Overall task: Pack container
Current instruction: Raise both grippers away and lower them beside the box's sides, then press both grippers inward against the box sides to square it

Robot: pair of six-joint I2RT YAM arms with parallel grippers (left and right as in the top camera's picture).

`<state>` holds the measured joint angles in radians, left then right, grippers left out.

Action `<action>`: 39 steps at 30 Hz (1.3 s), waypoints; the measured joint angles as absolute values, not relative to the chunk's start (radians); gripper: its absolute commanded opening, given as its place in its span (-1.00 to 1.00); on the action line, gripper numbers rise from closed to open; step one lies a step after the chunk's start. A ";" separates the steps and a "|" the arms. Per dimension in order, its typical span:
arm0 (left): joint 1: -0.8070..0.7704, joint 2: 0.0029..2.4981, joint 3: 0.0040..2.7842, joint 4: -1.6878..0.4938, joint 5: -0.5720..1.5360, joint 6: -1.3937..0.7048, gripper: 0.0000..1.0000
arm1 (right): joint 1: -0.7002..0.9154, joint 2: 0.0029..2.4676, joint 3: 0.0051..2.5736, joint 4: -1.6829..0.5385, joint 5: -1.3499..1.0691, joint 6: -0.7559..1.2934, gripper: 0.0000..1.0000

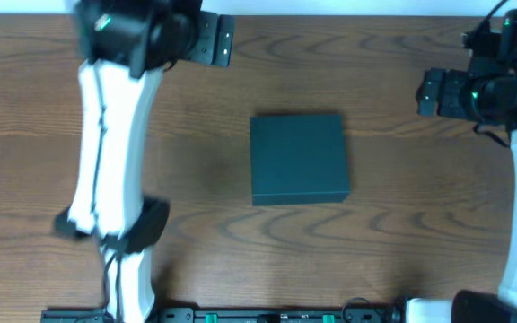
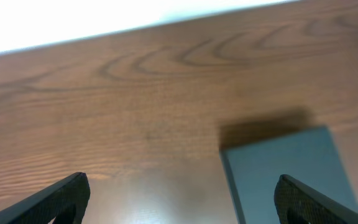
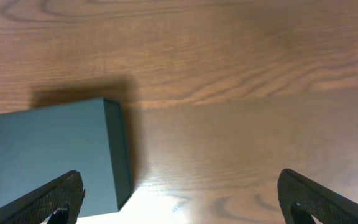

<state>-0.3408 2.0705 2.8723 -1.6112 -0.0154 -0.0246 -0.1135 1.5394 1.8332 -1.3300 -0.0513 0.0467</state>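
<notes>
The container (image 1: 298,159) is set mid-counter (image 1: 205,193) with its lid shut, within reach of both arms. The left hand (image 2: 180,200) and right hand (image 3: 180,198) are held spread, empty and well apart from it. Packing is judged likely finished.

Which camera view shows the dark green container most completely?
The overhead view: the whole container is in frame, closed, all four edges visible. The left wrist view shows only part of its top, cut by the frame. The right wrist view shows its top and one side, also cut.
</notes>
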 measured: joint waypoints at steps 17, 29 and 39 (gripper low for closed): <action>-0.343 1.178 1.694 -1.359 -0.009 -0.138 0.91 | -0.093 0.943 1.242 -1.115 -0.025 0.172 0.98; -0.288 1.390 0.907 -0.508 0.252 -0.590 -0.27 | -0.093 1.117 0.865 -0.727 -0.049 0.504 -0.44; -0.216 1.726 0.908 -0.252 0.567 -0.786 -0.89 | -0.098 1.522 0.864 -0.505 -0.266 0.582 -0.97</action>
<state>-0.2161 1.7256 0.9085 -0.2520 0.5671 -0.7860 -0.0982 1.5223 0.8639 -0.5049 -0.2657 0.5816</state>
